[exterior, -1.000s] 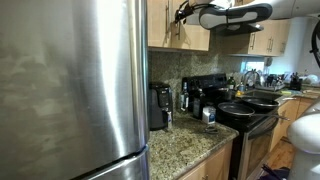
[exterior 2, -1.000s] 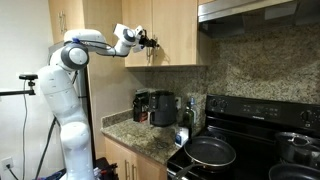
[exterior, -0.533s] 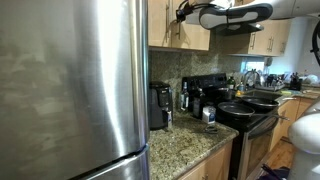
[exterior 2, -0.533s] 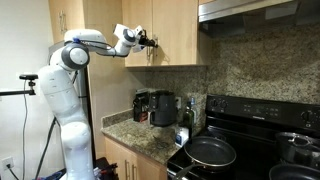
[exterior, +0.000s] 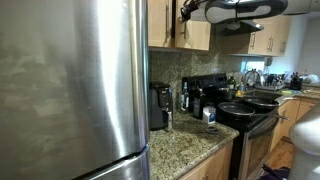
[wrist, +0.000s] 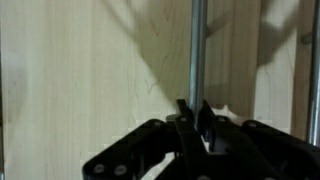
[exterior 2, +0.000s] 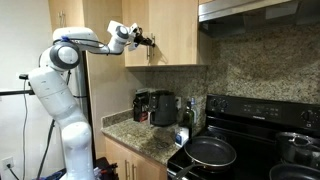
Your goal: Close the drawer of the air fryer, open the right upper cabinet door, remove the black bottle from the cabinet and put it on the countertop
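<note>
My gripper (wrist: 193, 108) is shut on the slim vertical metal handle (wrist: 197, 50) of the right upper cabinet door (wrist: 90, 70). Both exterior views show the gripper (exterior 2: 150, 42) (exterior: 183, 12) high at that light-wood door (exterior 2: 178, 30), whose edge stands slightly off the cabinet (exterior: 160, 25). The black bottle is in view. Below, the black air fryer (exterior: 158, 105) (exterior 2: 163, 107) stands on the speckled granite countertop (exterior: 190, 142) (exterior 2: 140, 133), its drawer pushed in as far as I can tell.
A steel fridge (exterior: 70, 90) fills the near side in an exterior view. A black stove (exterior 2: 240, 150) with pans (exterior 2: 210, 152) borders the counter. Bottles and another black appliance (exterior: 195, 100) stand beside the air fryer. The robot's white base (exterior 2: 70, 140) stands before the counter.
The arm has drawn back from the cabinet with the handle in the gripper, and the door's edge has swung out a little.
</note>
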You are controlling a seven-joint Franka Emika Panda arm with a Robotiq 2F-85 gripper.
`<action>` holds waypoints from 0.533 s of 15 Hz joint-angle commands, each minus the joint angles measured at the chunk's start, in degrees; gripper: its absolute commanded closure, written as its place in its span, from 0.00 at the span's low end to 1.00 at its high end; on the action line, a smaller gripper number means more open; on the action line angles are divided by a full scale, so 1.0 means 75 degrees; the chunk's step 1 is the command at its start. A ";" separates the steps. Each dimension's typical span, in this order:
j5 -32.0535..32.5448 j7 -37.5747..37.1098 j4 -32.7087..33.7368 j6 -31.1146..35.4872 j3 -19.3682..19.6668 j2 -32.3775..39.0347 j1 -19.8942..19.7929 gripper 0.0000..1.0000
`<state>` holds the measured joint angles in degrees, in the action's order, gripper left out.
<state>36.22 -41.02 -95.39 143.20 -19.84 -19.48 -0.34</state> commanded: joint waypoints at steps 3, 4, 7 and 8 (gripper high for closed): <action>-0.0031 0.0033 -0.1239 -0.0862 0.0402 -0.1906 -0.0364 0.96; -0.0101 0.0029 -0.1390 -0.0973 0.0422 -0.2123 -0.0392 0.96; -0.0313 0.0080 -0.1839 -0.1320 0.0529 -0.2821 -0.0487 0.96; -0.0387 0.0111 -0.1990 -0.1465 0.0582 -0.3067 -0.0524 0.96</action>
<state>33.79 -42.27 -105.43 136.32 -17.74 -33.60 -0.71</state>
